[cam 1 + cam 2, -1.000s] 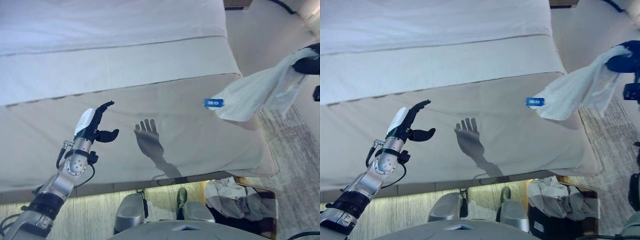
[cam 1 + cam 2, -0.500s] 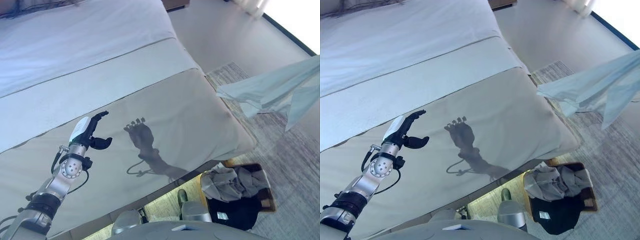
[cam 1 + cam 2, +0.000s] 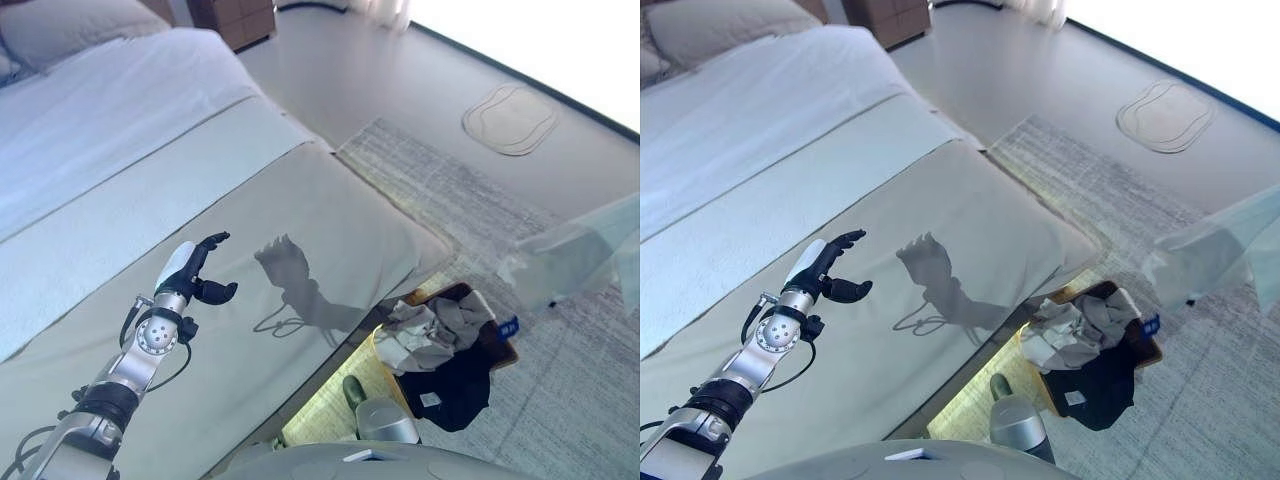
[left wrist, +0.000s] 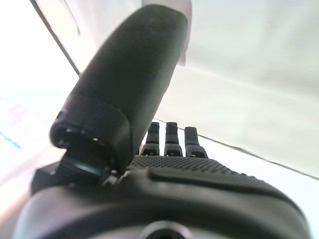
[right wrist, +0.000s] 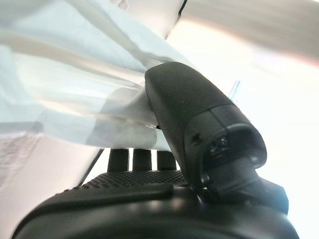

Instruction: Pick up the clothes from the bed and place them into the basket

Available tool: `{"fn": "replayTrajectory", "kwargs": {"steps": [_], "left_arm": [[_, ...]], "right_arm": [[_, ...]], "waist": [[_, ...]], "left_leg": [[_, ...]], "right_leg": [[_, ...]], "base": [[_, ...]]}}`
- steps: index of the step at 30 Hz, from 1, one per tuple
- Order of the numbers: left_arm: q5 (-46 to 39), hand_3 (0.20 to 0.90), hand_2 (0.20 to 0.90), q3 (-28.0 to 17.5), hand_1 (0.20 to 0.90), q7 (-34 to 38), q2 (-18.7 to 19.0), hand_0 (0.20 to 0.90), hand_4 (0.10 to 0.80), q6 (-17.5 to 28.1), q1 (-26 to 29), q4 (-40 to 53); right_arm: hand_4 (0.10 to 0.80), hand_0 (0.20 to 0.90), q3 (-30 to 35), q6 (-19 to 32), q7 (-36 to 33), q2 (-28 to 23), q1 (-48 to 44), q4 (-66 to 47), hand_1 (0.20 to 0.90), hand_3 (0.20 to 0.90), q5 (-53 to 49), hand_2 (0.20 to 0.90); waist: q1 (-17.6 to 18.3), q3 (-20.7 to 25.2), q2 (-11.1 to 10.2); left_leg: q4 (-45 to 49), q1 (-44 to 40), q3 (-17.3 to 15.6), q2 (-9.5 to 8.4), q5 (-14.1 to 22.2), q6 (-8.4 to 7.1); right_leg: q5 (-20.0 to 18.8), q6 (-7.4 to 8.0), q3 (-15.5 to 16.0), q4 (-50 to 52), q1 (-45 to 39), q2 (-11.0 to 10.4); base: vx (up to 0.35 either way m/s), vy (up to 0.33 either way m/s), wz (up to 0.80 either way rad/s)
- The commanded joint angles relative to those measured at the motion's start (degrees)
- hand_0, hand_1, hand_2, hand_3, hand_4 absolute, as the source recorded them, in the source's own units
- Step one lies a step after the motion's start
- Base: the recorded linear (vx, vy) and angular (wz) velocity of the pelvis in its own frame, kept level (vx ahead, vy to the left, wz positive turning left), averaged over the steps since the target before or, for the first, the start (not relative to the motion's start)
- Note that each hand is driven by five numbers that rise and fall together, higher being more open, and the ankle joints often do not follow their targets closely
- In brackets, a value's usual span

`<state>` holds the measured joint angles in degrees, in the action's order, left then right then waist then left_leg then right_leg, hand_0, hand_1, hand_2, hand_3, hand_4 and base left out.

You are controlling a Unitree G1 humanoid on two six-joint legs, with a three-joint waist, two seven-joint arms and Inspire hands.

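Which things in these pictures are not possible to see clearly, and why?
- Right hand: outside both eye views; only the pale garment shows, cut by the edge.
- Its fingers: only partly visible in the right wrist view.
- Basket: mostly covered by clothes.
- Left hand: wrist view shows only part of it, close up.

The basket (image 3: 497,352) at the bed's (image 3: 330,220) foot corner is heaped with clothes (image 3: 432,335); open carpet (image 3: 560,400) lies around it, and the pale garment (image 3: 575,255) hangs above the carpet beside it

Basket (image 3: 455,372) on rug (image 3: 560,400) right of bed (image 3: 200,200); clothes (image 3: 435,330) in basket.
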<state>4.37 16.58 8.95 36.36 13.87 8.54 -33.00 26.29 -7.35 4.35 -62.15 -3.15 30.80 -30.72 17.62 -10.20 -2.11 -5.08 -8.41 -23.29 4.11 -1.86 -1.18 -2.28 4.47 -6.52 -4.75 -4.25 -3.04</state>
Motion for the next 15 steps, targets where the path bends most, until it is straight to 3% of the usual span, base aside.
{"fn": "replayTrajectory", "kwargs": {"steps": [1,15], "left_arm": [[-1.89,0.9,0.9,-0.4,0.9,0.8,1.46,0.9,0.8,2.54,3.63,-1.66],[-1.64,0.9,0.9,0.47,0.9,-2.88,1.18,0.9,0.8,0.18,5.38,-0.61]], "right_arm": [[0.1,0.3,4.73,8.28,-0.86,-3.2,-2.37,-1.24,0.3,0.2,-3.11,0.3],[0.1,0.3,-0.74,6.61,3.94,7.64,-1.01,1.74,0.3,0.2,-0.09,0.3]], "waist": [[-1.52,7.24,-0.89],[-0.08,6.18,0.98]], "left_leg": [[7.71,-0.93,2.41,0.95,10.56,0.72],[9.02,-1.48,0.87,1.2,11.56,0.62]], "right_leg": [[0.53,2.19,2.04,6.94,7.02,0.67],[-0.24,2.66,3.07,7.34,8.33,-0.04]], "base": [[-0.024,-0.042,-0.14],[-0.011,-0.048,-0.04]]}}
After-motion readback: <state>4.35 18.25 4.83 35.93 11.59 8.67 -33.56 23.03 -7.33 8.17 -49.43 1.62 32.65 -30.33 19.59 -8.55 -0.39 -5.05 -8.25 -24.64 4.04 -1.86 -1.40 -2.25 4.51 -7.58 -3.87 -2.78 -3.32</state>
